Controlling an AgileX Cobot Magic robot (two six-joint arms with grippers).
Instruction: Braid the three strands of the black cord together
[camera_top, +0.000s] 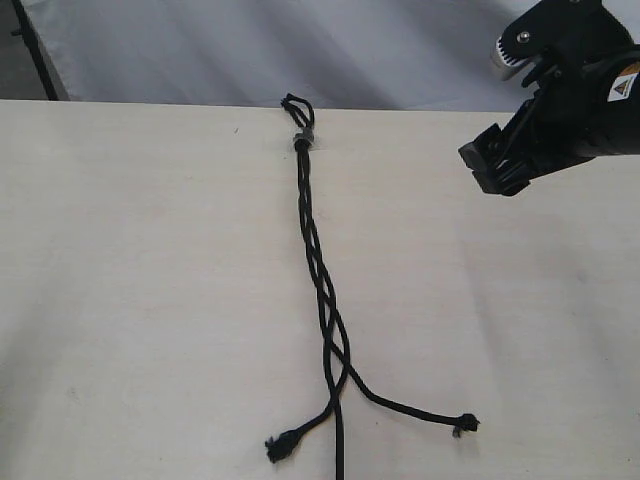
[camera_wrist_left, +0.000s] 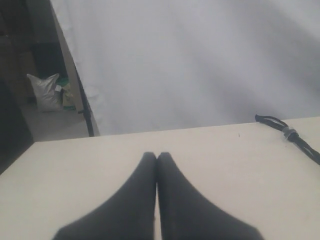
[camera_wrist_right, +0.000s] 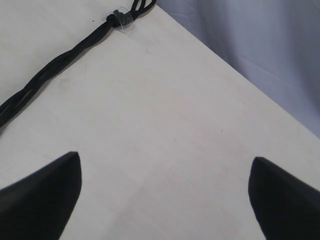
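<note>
The black cord (camera_top: 316, 260) lies on the desk (camera_top: 120, 300), apart from the spread right fingers (camera_wrist_right: 45, 195) and the pressed-together left fingers (camera_wrist_left: 135, 200).

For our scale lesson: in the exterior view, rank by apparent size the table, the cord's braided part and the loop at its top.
Largest to smallest:
1. table
2. braided part
3. loop

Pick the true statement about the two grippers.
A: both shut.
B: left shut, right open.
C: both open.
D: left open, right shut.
B: on the left gripper the jaws meet with no gap, while on the right gripper they stand wide apart, holding nothing.
</note>
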